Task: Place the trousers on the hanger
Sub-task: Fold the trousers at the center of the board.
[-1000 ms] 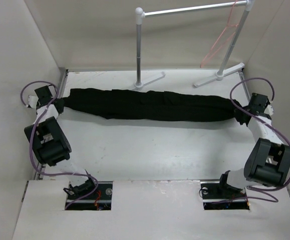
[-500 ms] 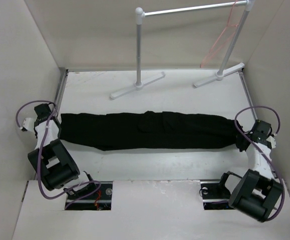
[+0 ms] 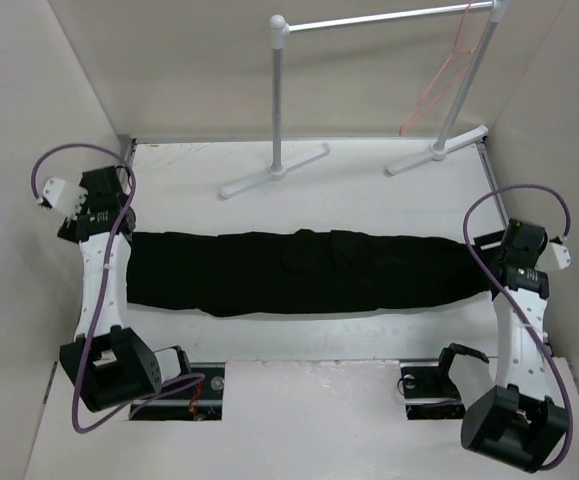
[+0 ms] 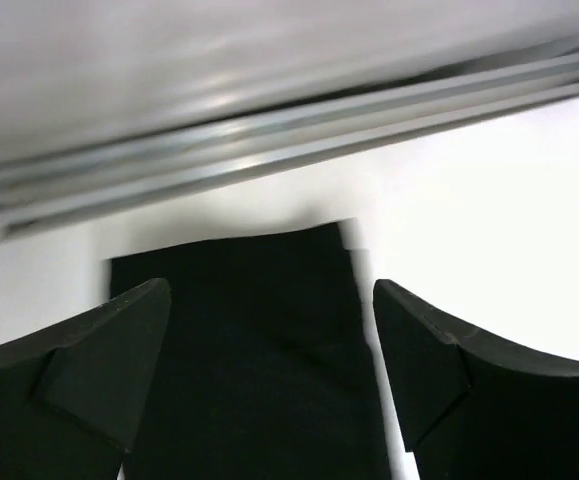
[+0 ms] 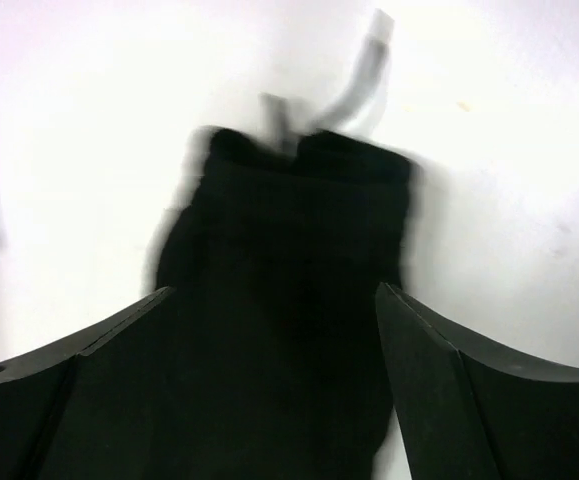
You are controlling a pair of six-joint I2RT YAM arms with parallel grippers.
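Okay, quick pass. The trousers (image 3: 299,272) lie flat on the table (image 3: 369,190), folded into 1 long black band. Their long axis runs left to right, roughly parallel to the near edge, and the 2 arms sit at opposite ends of it.

Left gripper (image 4: 269,290): jaws wide apart, nothing pinched. It sits over the left end of the band, and the left wrist view shows that end's edge lying just ahead of the fingers.

Right gripper (image 5: 274,292): also spread wide and holding nothing. It is above the right end, where a pale cord (image 5: 364,80) sticks out past the fabric. That may be the waist end, but blur stops you being sure.

The hanger (image 3: 434,85) hangs from the rack (image 3: 279,95) at the far right corner, well apart from the trousers and beyond them. It lies ahead of the right gripper, so your right arm is clearly the nearer one; the left arm would have to cross the whole table.

My read: the trousers are laid out and not yet on the hanger, so fetching the hanger with the right arm looks like the next call.

Text check: no brand, label or readable writing on anything in any view.
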